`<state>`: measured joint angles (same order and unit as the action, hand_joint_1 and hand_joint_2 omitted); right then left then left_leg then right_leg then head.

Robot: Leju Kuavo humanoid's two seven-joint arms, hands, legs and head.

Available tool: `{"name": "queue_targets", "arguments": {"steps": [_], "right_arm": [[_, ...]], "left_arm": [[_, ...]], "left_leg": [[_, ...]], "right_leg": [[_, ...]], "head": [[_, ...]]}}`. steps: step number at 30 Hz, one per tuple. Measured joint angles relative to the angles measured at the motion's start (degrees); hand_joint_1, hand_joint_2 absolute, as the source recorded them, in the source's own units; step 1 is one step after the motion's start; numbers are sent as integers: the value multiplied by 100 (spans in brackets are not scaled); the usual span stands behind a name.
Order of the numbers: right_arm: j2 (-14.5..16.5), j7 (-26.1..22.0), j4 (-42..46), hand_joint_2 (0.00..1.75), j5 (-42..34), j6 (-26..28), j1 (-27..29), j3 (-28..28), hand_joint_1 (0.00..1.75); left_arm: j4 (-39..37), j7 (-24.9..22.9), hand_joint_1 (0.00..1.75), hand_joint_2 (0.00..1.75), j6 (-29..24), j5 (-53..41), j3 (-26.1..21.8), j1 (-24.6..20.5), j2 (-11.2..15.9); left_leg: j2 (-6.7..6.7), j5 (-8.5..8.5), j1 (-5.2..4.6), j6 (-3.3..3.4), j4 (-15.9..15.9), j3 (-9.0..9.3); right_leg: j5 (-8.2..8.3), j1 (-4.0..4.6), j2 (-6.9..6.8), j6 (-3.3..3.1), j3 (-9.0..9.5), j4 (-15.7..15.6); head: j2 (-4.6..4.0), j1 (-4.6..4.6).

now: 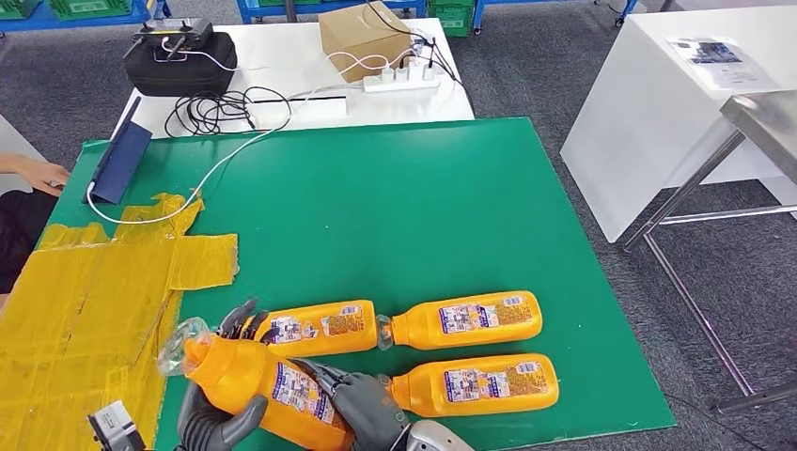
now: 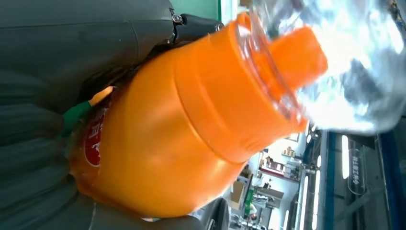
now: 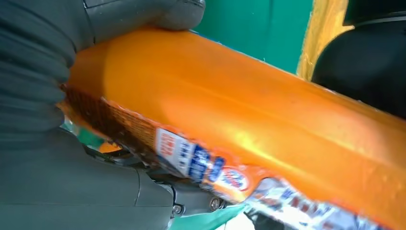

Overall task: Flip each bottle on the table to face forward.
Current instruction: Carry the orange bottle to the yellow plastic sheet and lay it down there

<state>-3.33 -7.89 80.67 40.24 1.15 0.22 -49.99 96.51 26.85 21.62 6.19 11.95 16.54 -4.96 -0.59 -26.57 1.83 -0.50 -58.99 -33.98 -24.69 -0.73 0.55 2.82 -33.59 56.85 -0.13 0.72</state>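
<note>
Both my hands hold one orange bottle (image 1: 258,385) with a clear cap, lifted above the green mat (image 1: 376,216) at its near left corner. My left hand (image 1: 214,418) grips it near the neck (image 2: 191,124), and my right hand (image 1: 362,404) grips its lower body (image 3: 230,120). Its label faces up and to the right. Three more orange bottles lie flat on the mat with labels up: one just beyond my hands (image 1: 324,326), one to its right (image 1: 467,318), one at the near right (image 1: 475,383).
Yellow taped cardboard (image 1: 85,301) covers the table's left side. A person's hand (image 1: 38,174) rests at the left edge. A black bag (image 1: 181,58), cables, a power strip (image 1: 402,79) and a cardboard box (image 1: 362,38) stand on the white table beyond the mat.
</note>
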Motion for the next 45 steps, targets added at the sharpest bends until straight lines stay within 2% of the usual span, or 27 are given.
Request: {"name": "queue_targets", "arguments": {"steps": [5, 9, 18, 19, 22, 23, 27, 31, 34, 39, 45], "right_arm": [[147, -29, -219, 175, 49, -25, -23, 93, 175], [159, 8, -239, 175, 61, 158, 22, 177, 175], [-119, 330, 669, 175, 139, 305, 363, 465, 175], [-141, 334, 749, 175, 155, 308, 392, 484, 161], [-177, 346, 932, 175, 215, 358, 464, 545, 30], [-176, 358, 994, 175, 242, 414, 485, 577, 0], [-138, 398, 1379, 175, 362, 718, 529, 832, 0], [-95, 349, 1727, 175, 515, 747, 522, 1016, 0], [-56, 276, 1935, 175, 595, 718, 435, 1052, 0], [-28, 289, 2151, 175, 514, 623, 312, 1093, 0], [-111, 291, 2202, 175, 339, 611, 216, 1138, 0]], "left_arm": [[-8, 62, 175, 175, -69, 86, 79, -55, 76], [13, 119, 175, 175, -86, 143, 93, -47, 111], [424, 170, 175, 175, -108, -74, 24, 100, 125], [471, 171, 175, 175, -157, -177, 7, 108, 123], [641, 173, 175, 175, -552, -912, -90, 121, 120], [716, 162, 175, 175, -757, -1270, -135, 125, 119], [1018, 14, 175, 175, -1747, -2810, -579, 113, 124], [1282, 28, 175, 175, -2480, -3616, -1100, 36, 133], [1553, 66, 175, 175, -3361, -4412, -1379, -23, 121], [1913, -368, 175, 175, -4901, -6351, -1827, -93, 153], [1820, -1077, 175, 175, -5779, -8040, -2044, -90, 427]], "left_leg": [[0, 0, 0, 0, 0, -1], [0, 0, 0, 0, 0, -2], [8, -1, 0, 0, 0, -6], [7, -1, 0, 0, 0, -6], [8, 0, 0, 0, 0, -5], [8, 0, 0, 0, 0, -5], [-1, 1, 2, -1, 0, -1], [-2, 6, 5, -2, 0, -3], [-2, 6, 5, -2, 0, -4], [1, 6, 4, -2, 0, -4], [0, 6, 4, -2, 0, -3]], "right_leg": [[0, 0, 0, 0, 0, 0], [0, 0, 0, 0, -1, 0], [0, 0, -2, 0, -2, 0], [0, 0, -2, 0, -1, 0], [0, 0, -3, 0, -1, 0], [0, 0, -3, 0, -1, 0], [1, 2, 0, -1, -5, 1], [2, 5, -1, -2, -2, 3], [2, 5, -1, -2, -4, 4], [2, 3, -2, -1, -2, 3], [2, 4, -1, -2, -3, 3]], "head": [[0, 0], [0, 1], [0, 2], [0, 2], [0, 2], [0, 2], [0, 1], [0, 1], [0, 2], [0, 2], [0, 2]]}}
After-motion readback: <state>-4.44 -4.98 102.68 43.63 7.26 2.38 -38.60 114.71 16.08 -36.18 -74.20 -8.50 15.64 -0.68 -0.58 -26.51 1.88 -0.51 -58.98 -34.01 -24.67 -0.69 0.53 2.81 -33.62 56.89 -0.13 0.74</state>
